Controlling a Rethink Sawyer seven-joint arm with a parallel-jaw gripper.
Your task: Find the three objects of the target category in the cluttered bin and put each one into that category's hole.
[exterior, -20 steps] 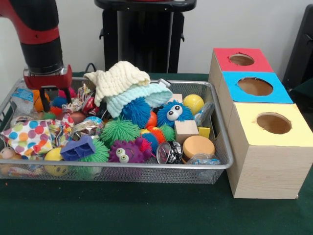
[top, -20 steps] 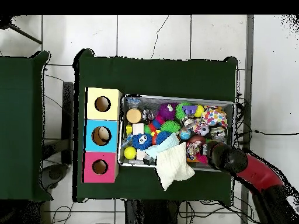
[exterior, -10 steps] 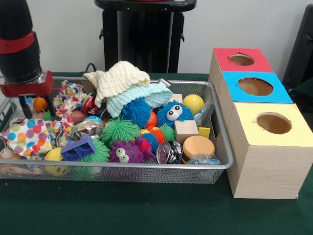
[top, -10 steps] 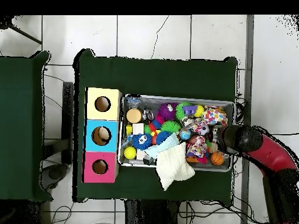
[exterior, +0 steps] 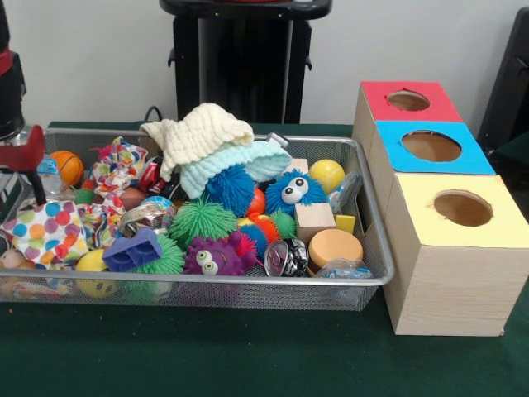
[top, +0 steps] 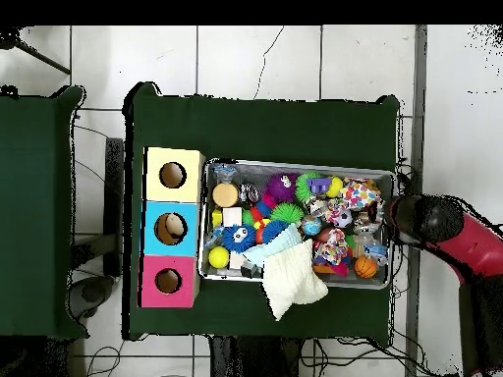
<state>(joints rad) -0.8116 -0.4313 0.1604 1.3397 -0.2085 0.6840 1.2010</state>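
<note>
No text, label, brand or number can be read on anything here.

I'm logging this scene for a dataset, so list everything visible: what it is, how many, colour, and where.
Wire bin: one, silver, on green table.
Sorting boxes: three, red, blue, yellow tops, beside bin.
Knitted cloths: two, cream and pale blue, bin's back rim.
Spiky balls: several, green, blue, purple, bin middle.
Yellow ball: one, near boxes.
Wooden cube: one, tan.
Orange ball: one, bin's far end.
Polka-dot cloth: one, multicoloured.
Gripper: one, red, at picture's edge, outside the bin end.
</note>
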